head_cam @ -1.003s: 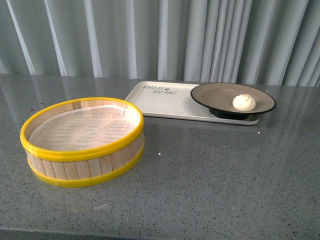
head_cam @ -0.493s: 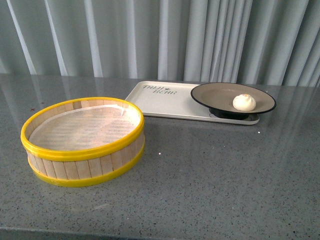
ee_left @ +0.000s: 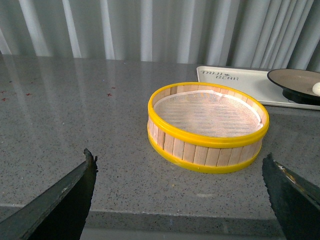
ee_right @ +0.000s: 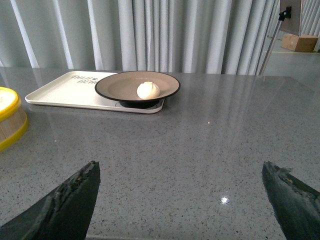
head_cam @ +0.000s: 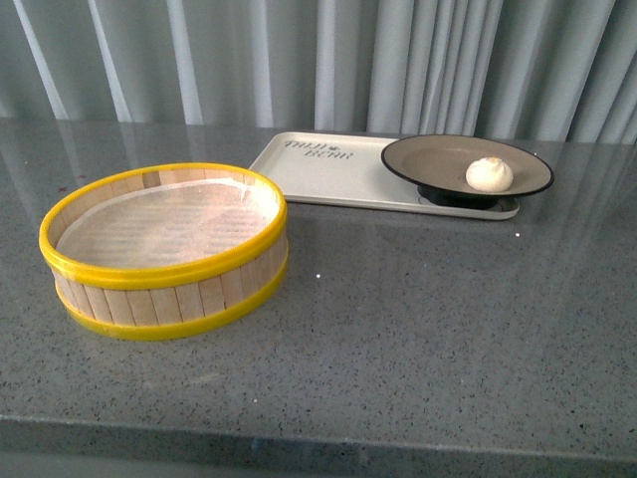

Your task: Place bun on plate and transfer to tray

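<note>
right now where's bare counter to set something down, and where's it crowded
Free: the counter in front of the tray and right of the steamer basket. Also the tray's lettered end. Crowded: the tray's other end, under the plate holding the bun.

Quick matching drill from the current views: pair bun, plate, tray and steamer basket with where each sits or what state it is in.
Things:
1. bun
2. plate
3. tray
4. steamer basket

Places or states:
A. flat on the grey countertop, bearing the plate at one end
B. empty, standing on the countertop apart from the tray
C. lying inside the plate
D. resting on the tray

Pairs: 1-C, 2-D, 3-A, 4-B
</note>
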Tool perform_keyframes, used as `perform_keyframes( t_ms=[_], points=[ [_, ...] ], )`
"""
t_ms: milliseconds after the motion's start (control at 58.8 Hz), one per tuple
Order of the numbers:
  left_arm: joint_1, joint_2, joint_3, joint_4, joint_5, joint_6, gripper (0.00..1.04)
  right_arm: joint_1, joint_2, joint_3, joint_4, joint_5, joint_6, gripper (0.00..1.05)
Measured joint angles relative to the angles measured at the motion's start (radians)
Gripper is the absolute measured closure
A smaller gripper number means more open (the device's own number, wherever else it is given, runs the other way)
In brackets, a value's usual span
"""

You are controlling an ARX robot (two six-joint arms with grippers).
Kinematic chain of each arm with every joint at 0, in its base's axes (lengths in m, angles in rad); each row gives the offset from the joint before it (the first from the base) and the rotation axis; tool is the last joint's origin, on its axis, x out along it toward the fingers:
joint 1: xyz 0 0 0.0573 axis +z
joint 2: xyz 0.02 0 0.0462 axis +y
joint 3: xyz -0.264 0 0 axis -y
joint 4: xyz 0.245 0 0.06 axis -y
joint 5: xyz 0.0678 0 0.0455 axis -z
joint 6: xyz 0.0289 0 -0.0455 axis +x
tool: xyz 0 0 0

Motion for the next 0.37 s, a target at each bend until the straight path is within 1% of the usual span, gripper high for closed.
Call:
perform_keyframes(
  t_ms=[85,374],
  points=[
    [0.0,0.0,0.0,0.0,0.0,0.0,0.07,0.0,0.0,0.0,0.0,0.0,0.0,0.09],
    [0.0,0.0,0.0,0.0,0.0,0.0,0.07,0.0,0.0,0.0,0.0,0.0,0.0,0.08]
  ],
)
